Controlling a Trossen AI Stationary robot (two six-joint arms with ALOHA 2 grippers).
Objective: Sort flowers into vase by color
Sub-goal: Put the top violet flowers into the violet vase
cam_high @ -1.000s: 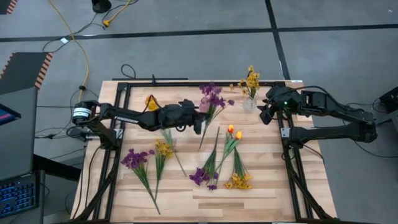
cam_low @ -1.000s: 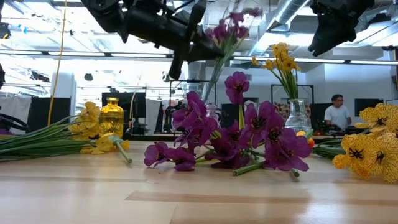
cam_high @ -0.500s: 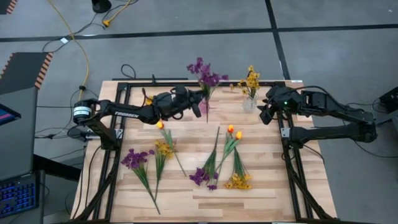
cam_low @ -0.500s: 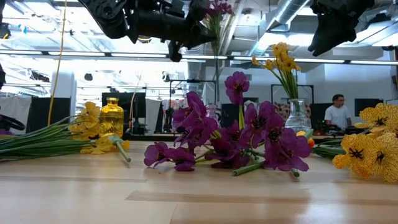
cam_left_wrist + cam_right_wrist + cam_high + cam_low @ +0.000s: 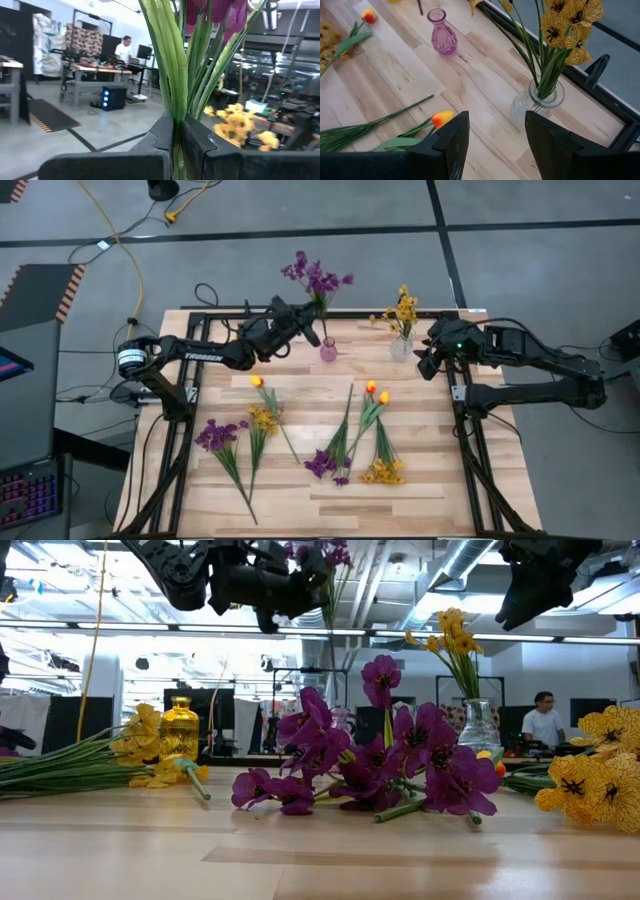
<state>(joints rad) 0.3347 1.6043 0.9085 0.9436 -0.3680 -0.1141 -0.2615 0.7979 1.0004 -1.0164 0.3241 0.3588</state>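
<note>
- Surface: pale wooden table (image 5: 300, 490) with a black frame; grey floor with dark tape lines around it.
- Left gripper (image 5: 300, 330) clamped on the stems of a purple sprig (image 5: 318, 278), held upright above the pink vase (image 5: 328, 350) near the table's far edge.
- Right gripper (image 5: 424, 360) waits, fingers apart, just beside the clear vase (image 5: 401, 345) holding yellow flowers (image 5: 403, 307).
- Loose flowers on the table: purple sprigs (image 5: 217, 435), yellow clusters (image 5: 383, 472), orange tulip buds (image 5: 376, 392).
- Room, low view: ceiling ducts, desks, a seated person (image 5: 544, 722) behind.
</note>
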